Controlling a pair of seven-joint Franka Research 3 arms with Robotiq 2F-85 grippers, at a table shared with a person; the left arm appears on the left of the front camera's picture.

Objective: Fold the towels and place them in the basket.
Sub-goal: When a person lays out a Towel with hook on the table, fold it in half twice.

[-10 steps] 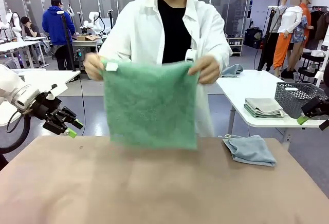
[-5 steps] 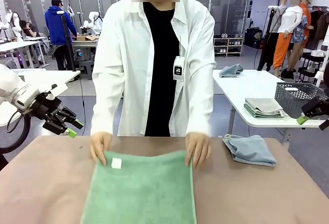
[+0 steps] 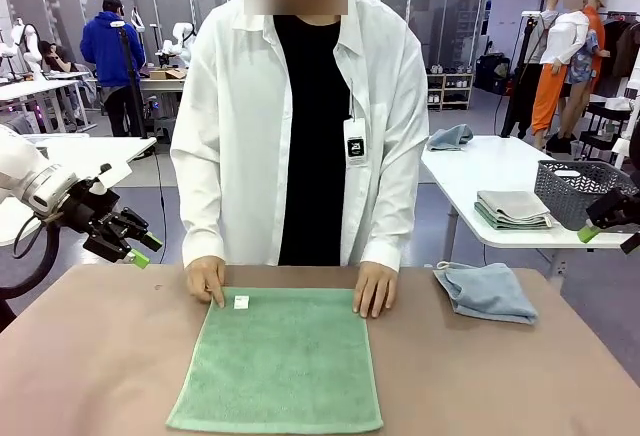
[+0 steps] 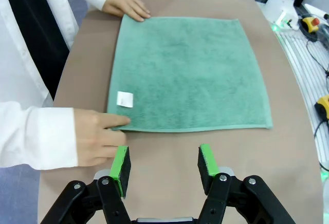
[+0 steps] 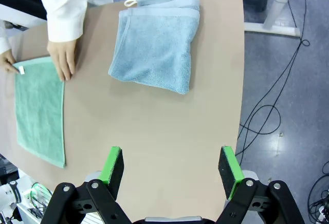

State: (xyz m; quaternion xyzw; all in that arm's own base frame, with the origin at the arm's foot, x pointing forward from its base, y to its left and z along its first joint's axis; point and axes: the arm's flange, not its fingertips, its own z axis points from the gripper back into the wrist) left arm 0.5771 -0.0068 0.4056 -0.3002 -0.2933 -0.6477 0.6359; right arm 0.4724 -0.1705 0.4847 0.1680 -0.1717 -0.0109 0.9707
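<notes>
The robot's left hand (image 3: 145, 250) hovers over the tabletop's (image 3: 90, 356) left side, jaws open and empty. The mint green towel (image 3: 275, 361) lies spread flat mid-tabletop, its left hem near this hand's fingertips and its far corners pinned by the person's hands (image 3: 207, 281). It is soft, light terry, likely to sag and drag, so it is best pinched at a free near corner or hem. Further right, the pale blue-grey towel (image 3: 487, 291) sits loosely folded by the far right edge, ahead of and apart from the right hand (image 5: 172, 170), which is wide open and empty.
</notes>
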